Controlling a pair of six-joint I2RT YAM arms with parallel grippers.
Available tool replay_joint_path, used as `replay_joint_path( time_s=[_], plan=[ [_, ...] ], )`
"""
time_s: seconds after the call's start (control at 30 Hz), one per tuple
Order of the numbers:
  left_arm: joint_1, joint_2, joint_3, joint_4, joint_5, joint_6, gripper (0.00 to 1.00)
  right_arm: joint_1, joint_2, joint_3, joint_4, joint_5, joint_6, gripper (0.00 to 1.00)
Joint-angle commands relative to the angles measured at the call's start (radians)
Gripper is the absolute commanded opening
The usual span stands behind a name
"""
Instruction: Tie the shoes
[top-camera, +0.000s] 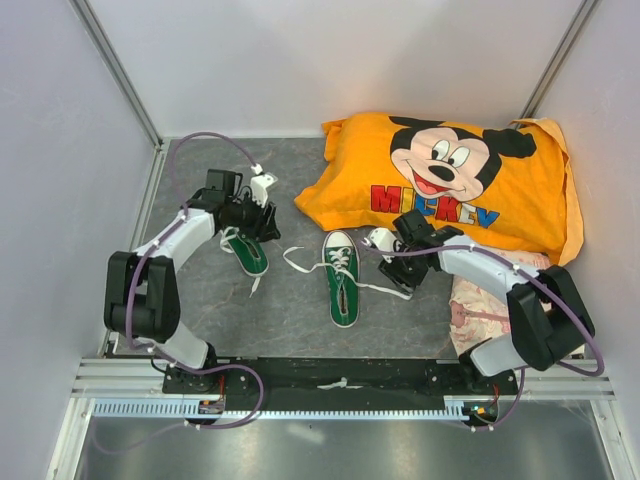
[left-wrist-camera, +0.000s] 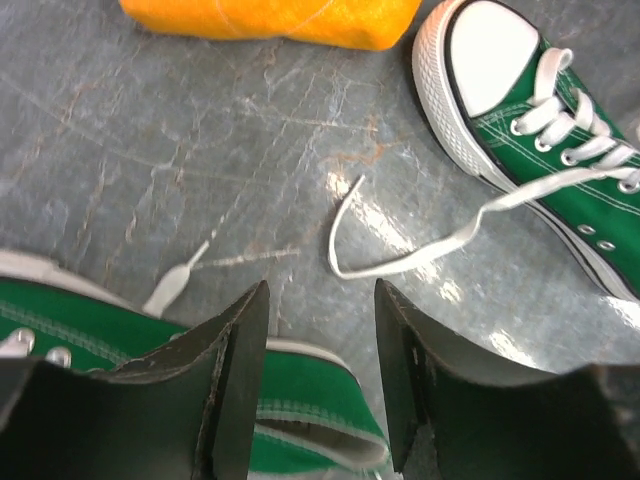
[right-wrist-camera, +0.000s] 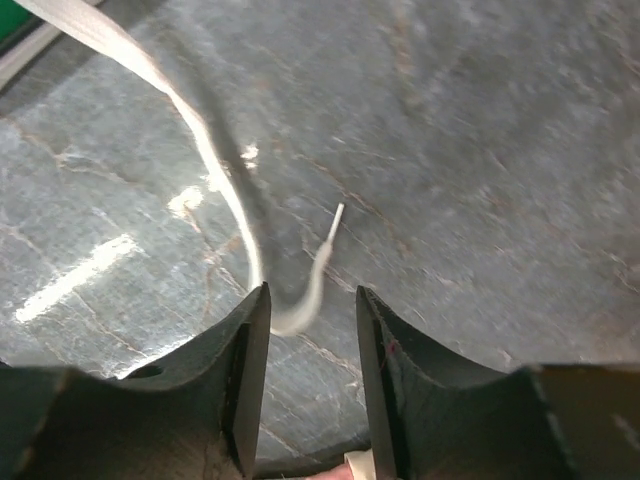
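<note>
Both shoes (top-camera: 342, 280) lie on the table (top-camera: 290, 320), laces (right-wrist-camera: 212, 155) loose. The left claw (left-wrist-camera: 320, 380) hovers open over one; the right claw (right-wrist-camera: 310, 385) gapes around a floppy lace, nothing pinched. I'd grab near its tip.

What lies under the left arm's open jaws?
A green shoe: its canvas and white sole edge show between the jaws, with a lace end lying on the table beside it. The jaws hide much of that shoe, but it can be seen to be untied.
</note>
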Motion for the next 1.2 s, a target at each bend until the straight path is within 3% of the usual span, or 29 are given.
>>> replay_joint_path(
  time_s=[0.0,0.17,0.5,0.6,0.7,0.73,0.83,1.17],
  plan=[
    [-0.061,0.079,0.071,-0.038,-0.100,0.078,0.53,-0.031,-0.017,0.049,-0.021,0.027,0.056,0.48],
    [-0.132,0.180,0.111,-0.041,-0.206,0.072,0.54,-0.055,0.017,0.104,-0.050,-0.031,0.095,0.50],
    [-0.224,0.259,0.131,-0.052,-0.275,0.050,0.55,-0.047,0.123,0.077,0.014,-0.003,0.113,0.49],
    [-0.250,0.265,0.120,-0.106,-0.277,0.070,0.46,-0.049,0.133,0.042,0.037,0.065,0.098,0.42],
    [-0.265,0.244,0.089,-0.158,-0.284,0.075,0.27,-0.047,0.144,0.031,0.042,0.098,0.092,0.33],
    [-0.267,0.230,0.079,-0.173,-0.292,0.077,0.17,-0.047,0.152,0.031,0.044,0.108,0.092,0.23],
    [-0.267,0.202,0.037,-0.221,-0.329,0.096,0.02,-0.050,0.158,0.034,0.060,0.150,0.098,0.00],
    [-0.267,-0.043,-0.116,-0.359,-0.329,0.185,0.02,-0.063,0.120,0.074,0.091,0.246,0.159,0.00]
  ],
)
